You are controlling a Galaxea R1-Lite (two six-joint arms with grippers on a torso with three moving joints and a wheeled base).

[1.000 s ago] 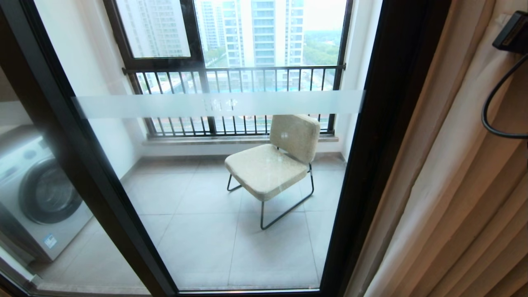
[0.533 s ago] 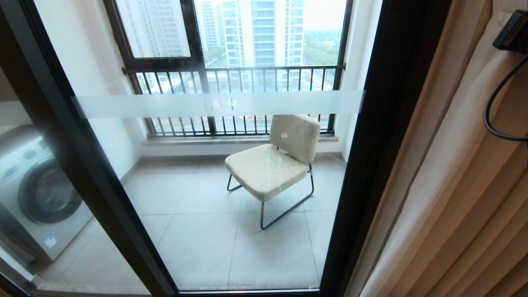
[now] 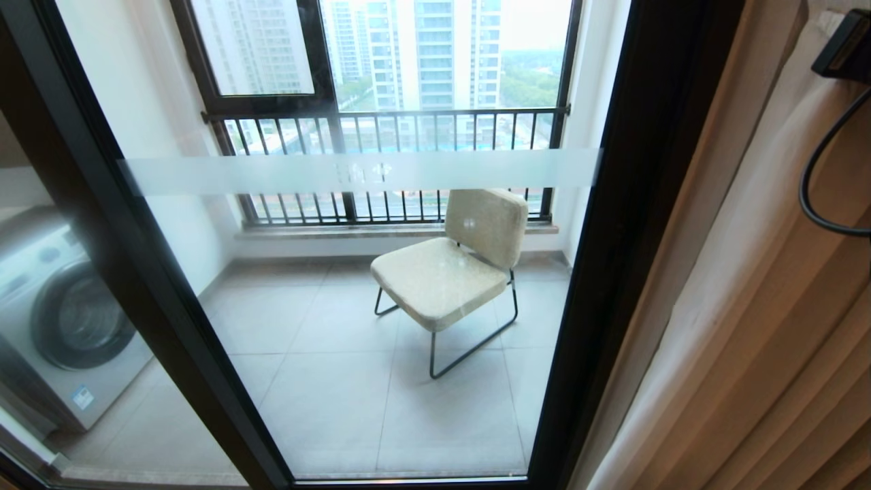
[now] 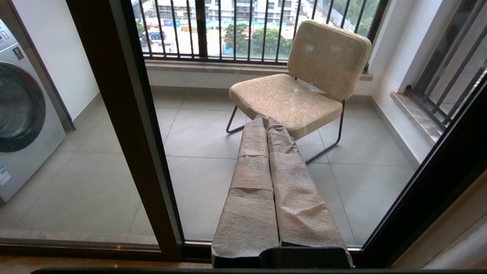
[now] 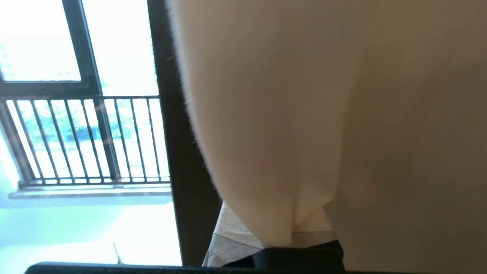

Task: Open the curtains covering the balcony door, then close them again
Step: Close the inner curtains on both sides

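Note:
The beige curtains [image 3: 748, 306] hang bunched in thick folds at the right, leaving the balcony door [image 3: 612, 238] uncovered. Its clear glass carries a frosted band [image 3: 367, 173]. My right arm's black wrist [image 3: 844, 47] sits high against the curtain near the right edge. In the right wrist view a curtain [image 5: 304, 114] fold runs down between the paper-wrapped fingers [image 5: 232, 236], and the right gripper [image 5: 291, 232] is shut on it. My left gripper [image 4: 266, 121] is low, shut and empty, pointing at the glass.
Behind the glass stand a beige chair [image 3: 449, 272] on the tiled balcony, a washing machine [image 3: 61, 320] at the left, and a barred window railing [image 3: 381, 122]. A black cable [image 3: 810, 190] loops down from the right wrist over the curtain.
The curtain's leading edge has crept slightly to the left and the right wrist sits a touch higher. The left arm has not moved.

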